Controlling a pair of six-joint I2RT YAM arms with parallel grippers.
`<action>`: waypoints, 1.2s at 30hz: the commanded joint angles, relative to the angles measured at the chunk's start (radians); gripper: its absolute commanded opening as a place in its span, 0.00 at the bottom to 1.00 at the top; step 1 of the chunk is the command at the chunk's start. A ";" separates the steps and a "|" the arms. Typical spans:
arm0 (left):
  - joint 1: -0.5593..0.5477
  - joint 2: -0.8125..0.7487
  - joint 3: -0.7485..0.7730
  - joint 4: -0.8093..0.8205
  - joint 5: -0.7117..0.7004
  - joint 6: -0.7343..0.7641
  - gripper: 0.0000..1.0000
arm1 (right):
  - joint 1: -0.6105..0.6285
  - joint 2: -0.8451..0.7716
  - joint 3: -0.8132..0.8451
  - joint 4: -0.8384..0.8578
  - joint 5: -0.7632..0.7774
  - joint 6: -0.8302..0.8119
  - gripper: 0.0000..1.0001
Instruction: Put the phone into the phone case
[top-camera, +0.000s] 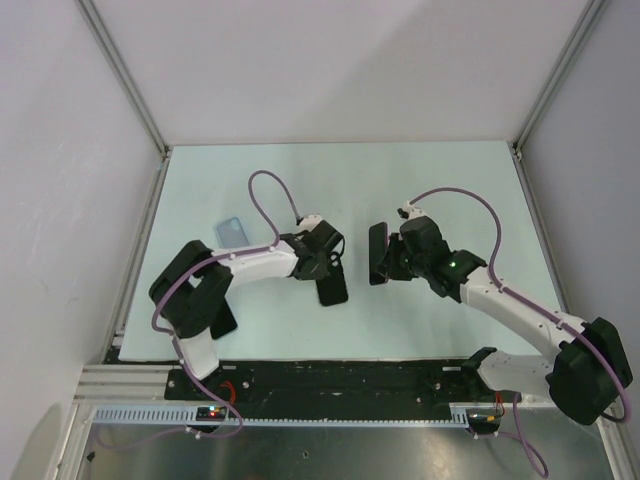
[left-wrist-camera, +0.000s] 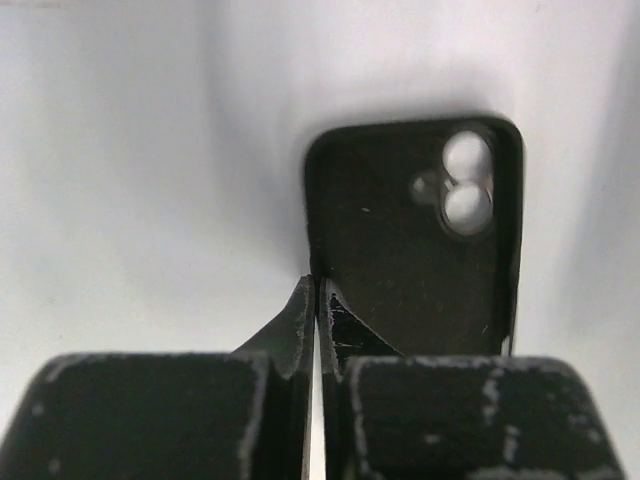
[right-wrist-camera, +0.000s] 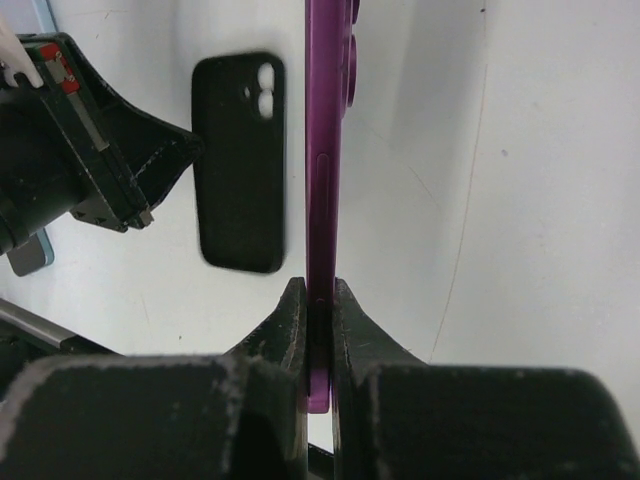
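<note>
The pale-blue phone case (top-camera: 230, 231) lies flat at the back left, apart from both grippers. My right gripper (top-camera: 385, 258) is shut on a purple phone (top-camera: 377, 255) and holds it on edge above the table; in the right wrist view the phone (right-wrist-camera: 325, 150) stands straight up between the fingers (right-wrist-camera: 290, 320). A black case with camera holes (top-camera: 334, 285) lies flat between the arms. My left gripper (top-camera: 325, 262) is shut at its left wall, one fingertip inside the case (left-wrist-camera: 400, 250) and one outside. The black case also shows in the right wrist view (right-wrist-camera: 238, 170).
A dark flat slab (top-camera: 224, 318) lies by the left arm's base. White walls with metal posts close the table at the back and sides. A black rail (top-camera: 330, 380) runs along the near edge.
</note>
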 joint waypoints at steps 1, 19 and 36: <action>-0.006 -0.116 -0.064 -0.004 0.025 0.092 0.00 | 0.000 0.017 -0.007 0.119 -0.086 -0.026 0.00; 0.007 -0.304 -0.277 -0.006 0.045 -0.106 0.03 | 0.165 0.216 -0.012 0.325 -0.157 0.159 0.00; 0.073 -0.529 -0.443 0.015 -0.005 -0.074 0.33 | 0.303 0.339 -0.013 0.460 -0.085 0.340 0.00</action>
